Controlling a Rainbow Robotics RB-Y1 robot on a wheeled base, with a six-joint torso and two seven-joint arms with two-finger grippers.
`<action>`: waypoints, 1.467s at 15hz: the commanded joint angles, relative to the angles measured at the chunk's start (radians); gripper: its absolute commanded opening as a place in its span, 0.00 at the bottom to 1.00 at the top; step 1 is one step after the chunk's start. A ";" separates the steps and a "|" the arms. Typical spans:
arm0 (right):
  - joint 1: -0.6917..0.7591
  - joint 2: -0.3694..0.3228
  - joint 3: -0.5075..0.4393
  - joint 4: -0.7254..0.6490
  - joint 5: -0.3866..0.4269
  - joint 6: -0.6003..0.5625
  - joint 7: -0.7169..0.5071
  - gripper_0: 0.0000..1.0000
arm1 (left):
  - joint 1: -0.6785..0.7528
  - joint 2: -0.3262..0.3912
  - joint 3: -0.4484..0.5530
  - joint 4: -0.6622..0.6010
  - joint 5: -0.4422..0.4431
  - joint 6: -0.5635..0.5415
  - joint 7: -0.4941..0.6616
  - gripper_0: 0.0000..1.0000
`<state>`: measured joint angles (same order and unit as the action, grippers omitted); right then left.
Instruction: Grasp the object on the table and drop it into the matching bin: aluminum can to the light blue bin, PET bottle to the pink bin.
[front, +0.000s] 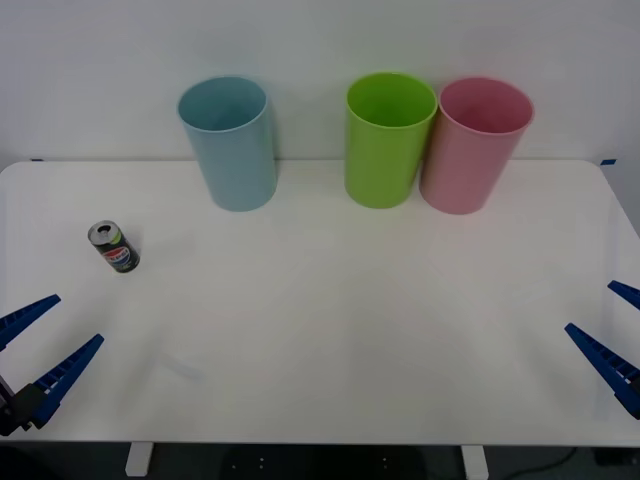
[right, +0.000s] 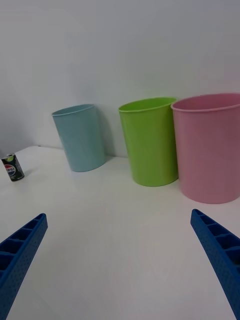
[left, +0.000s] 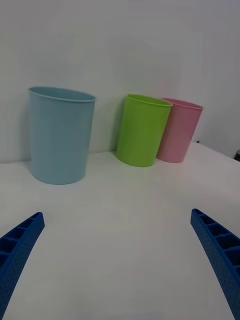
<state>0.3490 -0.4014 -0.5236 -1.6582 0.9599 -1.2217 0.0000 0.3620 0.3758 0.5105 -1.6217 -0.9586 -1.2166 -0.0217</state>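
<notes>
Left tool (front: 48, 338) and right tool (front: 612, 326), ribbed blue fingers spread wide and empty, flank the white worktop (front: 330, 330). Aluminum can (front: 114, 247), small, dark and silver-topped, stands ungrasped near the left tool, well short of the smooth, tapered light blue bin (front: 229, 145). Grasp and drop remain.

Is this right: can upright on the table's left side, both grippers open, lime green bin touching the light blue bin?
Not quite. In the front view the lime green bin sits against the pink bin, apart from the light blue bin. The rest holds.
</notes>
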 joint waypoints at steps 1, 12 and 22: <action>0.000 0.000 0.000 0.000 0.000 0.000 0.000 1.00 | 0.011 0.000 0.014 0.003 0.004 0.025 -0.014 1.00; 0.000 0.000 0.000 0.000 0.000 0.000 0.000 1.00 | 0.075 0.000 -0.004 0.005 0.000 0.290 -0.066 1.00; 0.000 0.000 0.000 0.000 0.000 0.000 0.000 1.00 | -0.048 0.003 -0.023 0.241 -0.003 0.299 -0.188 1.00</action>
<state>0.3490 -0.4014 -0.5236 -1.6581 0.9599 -1.2217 -0.0001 0.3327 0.3788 0.4904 -1.4050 -0.9615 -0.9182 -0.2092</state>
